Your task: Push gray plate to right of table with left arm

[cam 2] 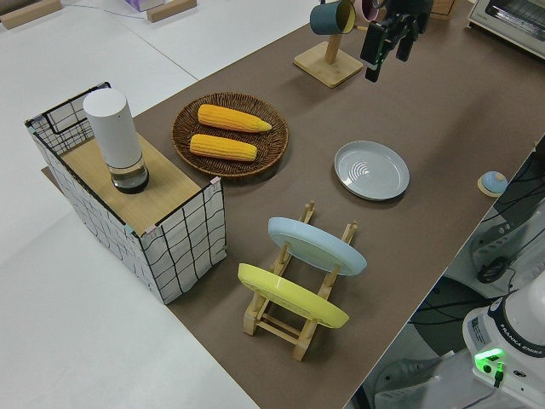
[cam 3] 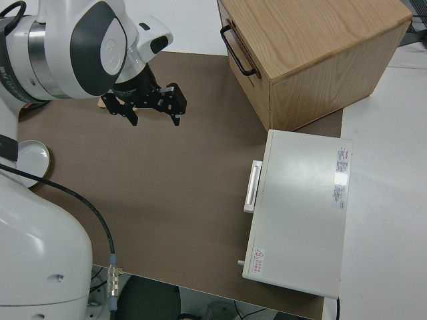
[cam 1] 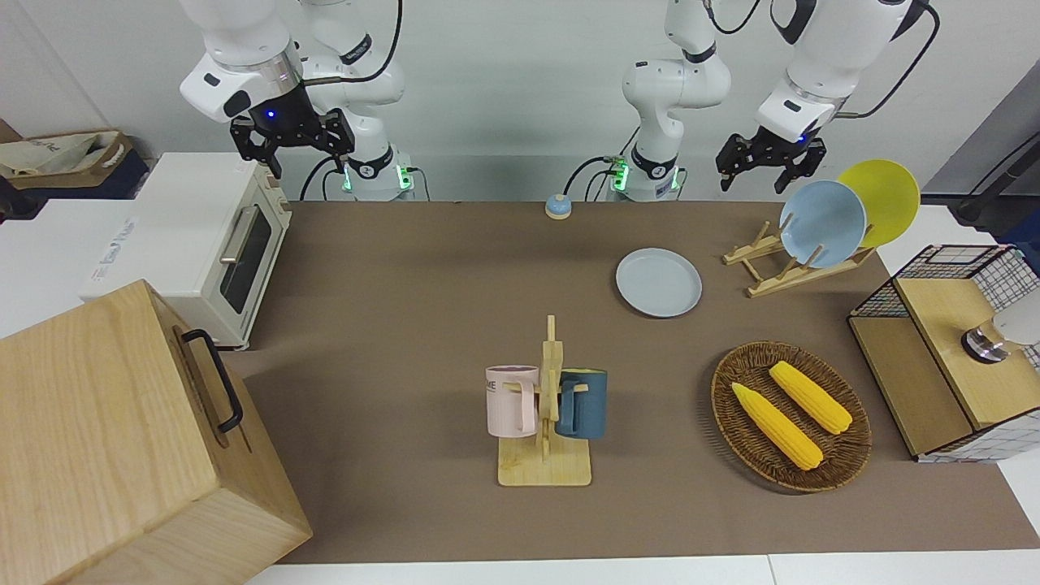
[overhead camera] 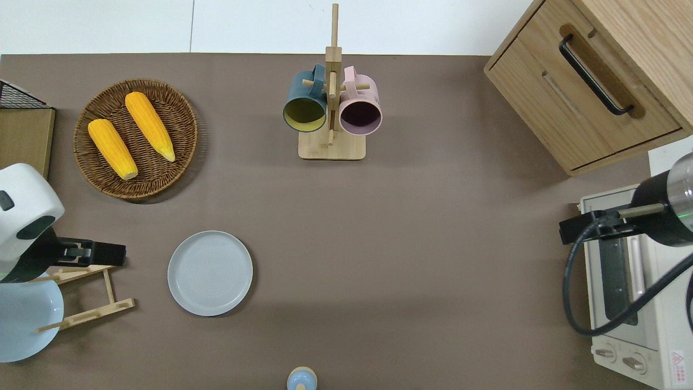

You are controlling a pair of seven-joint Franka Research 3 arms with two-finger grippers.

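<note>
We see the gray plate lying flat on the table, toward the left arm's end and in the half nearer to the robots. It sits between the wicker basket holding two corn cobs (farther from the robots) and the small blue bell (nearer to them). Just beside it, closer to the left arm's end, stands the wooden plate rack, which holds the light-blue plate and the yellow plate on edge.

The left gripper hangs in the air over the plate rack, as the overhead view shows, with nothing in it. Its fingers are spread apart and point downward. The gray plate lies well apart from them, out toward the middle of the table, and nothing touches its rim (its upper face is bare too).

The right arm is parked, and its gripper has its jaws wide apart, holding nothing.

Farther from the robots, around the middle of the table, we find the mug tree with a dark teal mug and a pink mug hanging on it. At the right arm's end stand a white toaster oven and a wooden drawer box.
</note>
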